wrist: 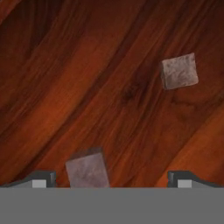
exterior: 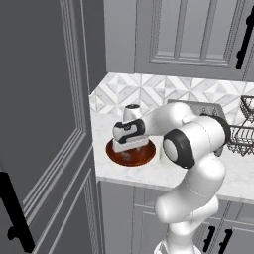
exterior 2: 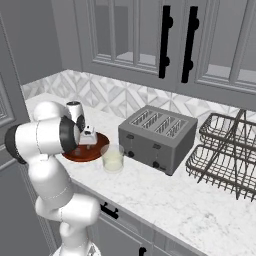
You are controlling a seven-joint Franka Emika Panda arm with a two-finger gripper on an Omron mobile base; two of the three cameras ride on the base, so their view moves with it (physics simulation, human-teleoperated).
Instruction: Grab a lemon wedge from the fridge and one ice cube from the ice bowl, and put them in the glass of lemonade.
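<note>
Gripper (wrist: pixel 111 179) down low over the ice bowl (exterior: pixel 145 155), jaws spread wide apart and nothing between them clamped. In the hand view its two dark fingertips (wrist: pixel 41 178) stand at the bottom, and one pale grey ice cube (wrist: pixel 87 169) sits between them, nearer the left tip; I cannot tell whether it touches either. A second ice cube (wrist: pixel 179 71) lies well apart, up toward the right. So two cubes counted, both resting on the bowl's floor.

That floor is glossy reddish-brown wood, dark grain streaking diagonally. The cubes are blocky lumps with a dull, mottled surface.

Out from the hand: the bowl is wide, round and shallow, sitting on the white marbled counter (exterior 2: pixel 165 195). Just beside it stands one glass of lemonade (exterior 2: pixel 112 158), a short clear tumbler with pale yellowish liquid. Next along, one boxy grey toaster (exterior 2: pixel 157 137) with four long slots, then a dark wire dish rack (exterior 2: pixel 225 155). Behind, a diamond-patterned tile backsplash (exterior: pixel 154 92); above, grey panelled cabinets with black handles (exterior 2: pixel 164 42).
</note>
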